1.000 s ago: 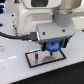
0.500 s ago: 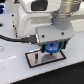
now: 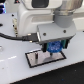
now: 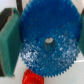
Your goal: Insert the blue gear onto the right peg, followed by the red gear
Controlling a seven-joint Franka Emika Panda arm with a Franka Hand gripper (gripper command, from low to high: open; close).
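My gripper [image 3: 54,48] is shut on the blue gear [image 3: 54,47] and holds it just above the grey black-edged plate [image 3: 40,62]. In the wrist view the blue gear [image 4: 47,35] fills most of the frame, toothed rim and centre hole showing, between the green fingers [image 4: 10,42]. The red gear [image 4: 32,78] peeks out past the blue gear's rim at the frame edge. It is hidden in the exterior view. I cannot make out the right peg in either view; the gear and gripper cover that spot.
The plate lies on a white table [image 3: 15,72]. A black cable [image 3: 12,36] runs along the arm on the exterior view's left. The arm's white body [image 3: 45,12] fills the upper part of that view.
The gripper with the blue gear has shifted slightly up and towards the exterior view's right. It stays shut on the gear.
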